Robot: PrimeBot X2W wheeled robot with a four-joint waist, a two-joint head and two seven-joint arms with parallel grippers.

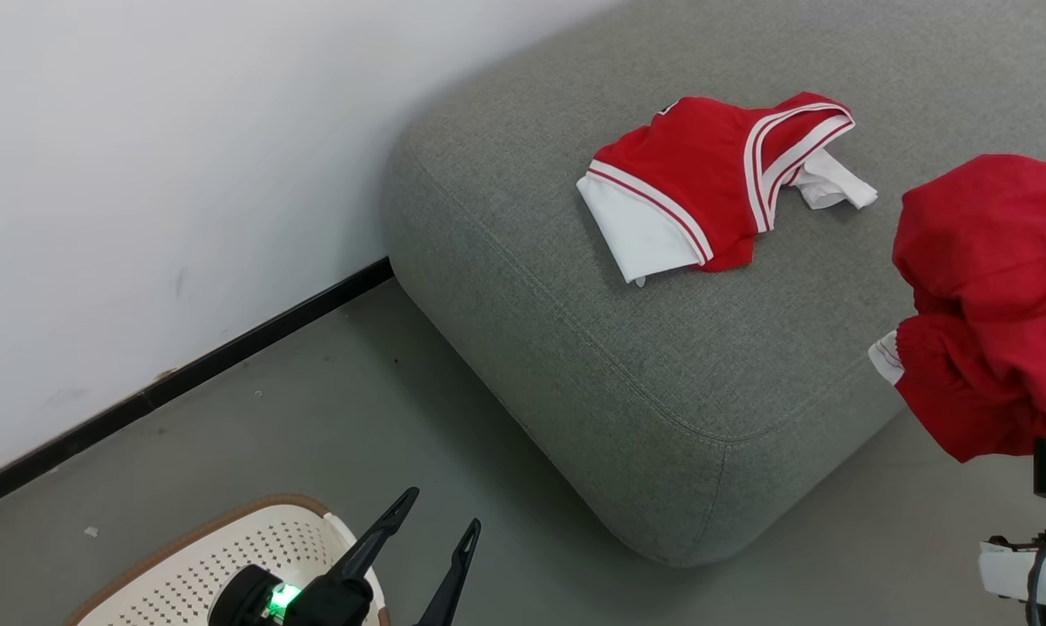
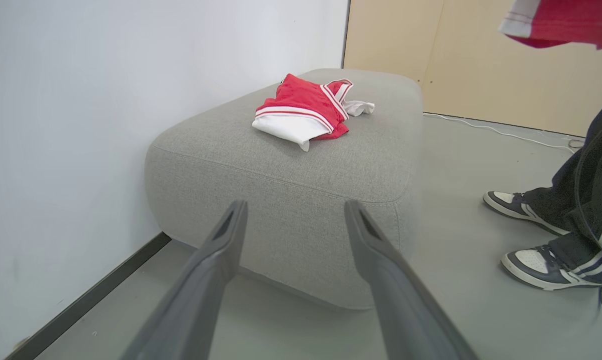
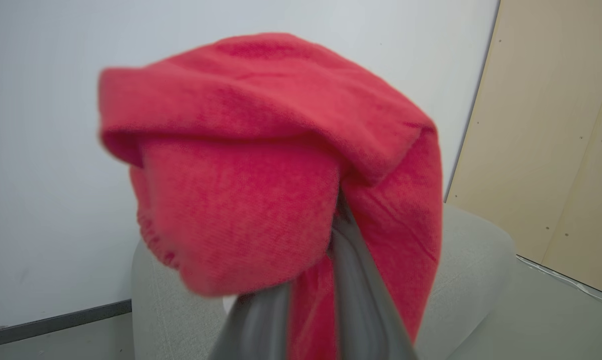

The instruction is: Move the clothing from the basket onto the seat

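Right gripper (image 3: 308, 320) jaws tight on red shorts (image 1: 992, 304) by the seat (image 1: 662, 365), top (image 1: 705, 183) on it; left gripper (image 1: 444, 509) jaws wide.

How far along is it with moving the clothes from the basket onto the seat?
About halfway. Done: the red-and-white top lies on the grey seat. In hand: the right hand grips the bunched red shorts, raised near the seat. Left: laying them down. The left hand is open and empty over the basket, whose visible part looks empty.
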